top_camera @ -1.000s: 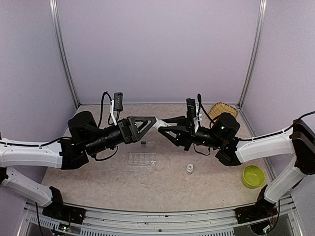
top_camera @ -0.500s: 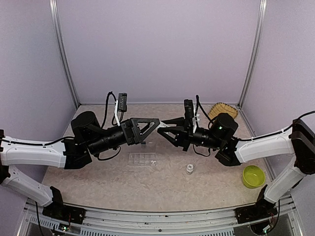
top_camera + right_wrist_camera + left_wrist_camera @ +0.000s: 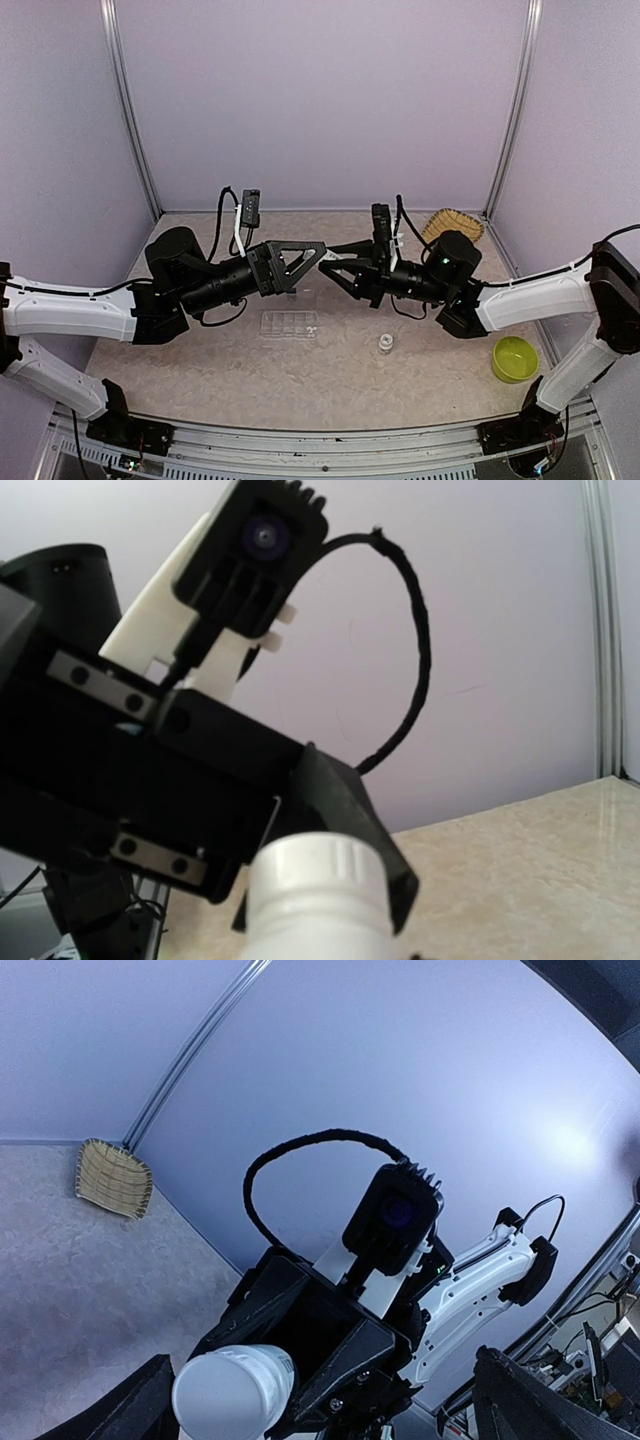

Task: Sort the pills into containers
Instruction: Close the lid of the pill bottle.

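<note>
My right gripper (image 3: 338,268) is shut on a white pill bottle (image 3: 322,261) and holds it level in mid-air above the table. In the right wrist view the bottle's ribbed cap (image 3: 318,875) points away from me, towards the left arm. My left gripper (image 3: 312,256) is open, its fingers (image 3: 352,820) standing on either side of the cap end. Seen from the left wrist, the bottle (image 3: 233,1392) sticks out of the right gripper's black fingers (image 3: 340,1345). The clear compartment box (image 3: 290,323) lies flat on the table below, with tiny white specks, the pills (image 3: 312,328), at its right end.
A small vial (image 3: 385,344) stands on the table to the right of the box. A lime-green bowl (image 3: 514,358) sits at the front right and a woven basket (image 3: 452,224) at the back right. Purple walls enclose the table.
Both grippers have drawn a little closer together in mid-air, the left one shifting right around the bottle's end. The right gripper's hold on the bottle is unchanged.
</note>
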Tool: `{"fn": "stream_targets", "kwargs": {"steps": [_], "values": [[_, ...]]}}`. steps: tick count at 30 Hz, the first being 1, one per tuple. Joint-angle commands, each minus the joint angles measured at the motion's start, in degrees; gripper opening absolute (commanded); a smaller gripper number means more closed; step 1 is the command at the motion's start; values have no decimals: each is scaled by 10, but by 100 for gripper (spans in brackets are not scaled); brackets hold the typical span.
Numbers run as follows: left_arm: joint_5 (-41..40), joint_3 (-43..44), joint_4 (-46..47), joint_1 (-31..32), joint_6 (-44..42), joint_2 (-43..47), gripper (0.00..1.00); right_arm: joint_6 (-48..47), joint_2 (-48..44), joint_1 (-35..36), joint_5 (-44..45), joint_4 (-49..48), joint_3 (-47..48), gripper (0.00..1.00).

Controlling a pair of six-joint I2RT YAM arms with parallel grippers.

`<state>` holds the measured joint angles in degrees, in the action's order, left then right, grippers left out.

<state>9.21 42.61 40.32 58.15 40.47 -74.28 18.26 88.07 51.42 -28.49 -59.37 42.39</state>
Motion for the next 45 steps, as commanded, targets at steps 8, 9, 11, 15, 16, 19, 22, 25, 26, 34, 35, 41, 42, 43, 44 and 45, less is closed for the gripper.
{"fn": "stream_targets", "kwargs": {"steps": [8,9,11,15,16,19,22,25,26,34,35,41,42,43,44,45], "values": [[18,24,29,4,-4,-4,99,1,21,15,-5,11,20,15],[19,24,29,4,-4,-4,99,0,23,16,-5,11,21,15],[20,26,29,4,-4,-5,99,2,27,18,-6,9,22,15],[21,30,29,4,-4,-7,99,5,37,25,-11,7,27,15],[21,30,29,4,-5,-7,99,5,39,27,-12,7,29,15],[21,31,28,4,-6,-7,99,5,45,32,-14,6,33,15],[18,29,28,4,-7,-6,99,6,49,34,-17,2,33,15],[16,26,27,4,-8,-5,99,9,48,36,-20,-4,30,15],[15,25,27,4,-8,-4,99,10,46,36,-20,-7,29,15],[4,12,23,4,-9,0,99,-14,16,36,-3,6,19,15],[4,11,22,4,-9,1,99,-18,11,35,1,9,16,15],[2,3,22,4,-7,4,99,-39,-15,34,26,29,11,15],[2,2,22,4,-7,4,99,-41,-18,33,30,31,10,15],[3,2,22,4,-6,4,99,-43,-21,32,33,34,9,15],[3,1,22,4,-6,6,99,-45,-24,30,37,36,9,15],[4,0,22,4,-6,7,99,-47,-26,28,41,40,8,15]]}}
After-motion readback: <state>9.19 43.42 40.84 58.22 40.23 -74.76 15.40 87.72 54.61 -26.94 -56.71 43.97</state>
